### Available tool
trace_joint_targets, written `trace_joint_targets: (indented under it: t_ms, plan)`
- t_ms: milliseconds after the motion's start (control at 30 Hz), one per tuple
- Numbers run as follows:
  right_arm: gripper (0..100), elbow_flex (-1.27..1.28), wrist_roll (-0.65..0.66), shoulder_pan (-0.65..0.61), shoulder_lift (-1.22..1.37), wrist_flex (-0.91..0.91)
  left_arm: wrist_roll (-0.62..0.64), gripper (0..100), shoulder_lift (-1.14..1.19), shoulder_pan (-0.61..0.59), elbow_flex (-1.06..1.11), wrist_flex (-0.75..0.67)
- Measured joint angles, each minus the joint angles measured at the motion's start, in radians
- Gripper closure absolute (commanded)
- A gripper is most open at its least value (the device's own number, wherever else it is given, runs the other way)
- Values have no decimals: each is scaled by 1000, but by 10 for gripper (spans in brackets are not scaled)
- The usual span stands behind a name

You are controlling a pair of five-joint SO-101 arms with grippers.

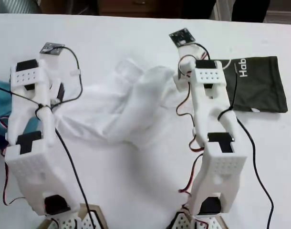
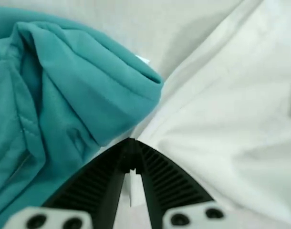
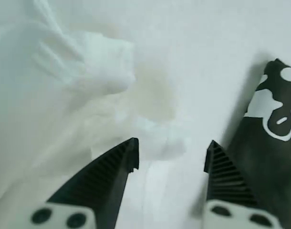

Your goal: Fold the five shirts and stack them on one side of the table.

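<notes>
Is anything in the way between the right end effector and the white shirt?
No, nothing visible is. The right end effector hangs open right over the white shirt, at its crumpled edge. The dark shirt lies beside it, not in between.

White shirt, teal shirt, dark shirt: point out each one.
white shirt [image 1: 131, 112]: high view, middle of its crumpled body.
teal shirt [image 2: 69, 90]: left wrist view, its folded fabric.
dark shirt [image 1: 260, 88]: high view, centre of the folded panel.

Bright, even light washes out the white shirt [image 1: 121, 109]; soft, faint shadows.
</notes>
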Motion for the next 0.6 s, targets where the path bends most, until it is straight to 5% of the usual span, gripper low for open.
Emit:
trace_joint_targets:
  t_ms: [600]
  plan:
    - [772,-32,0,-31,-155,365,0,973,0,0,0,41]
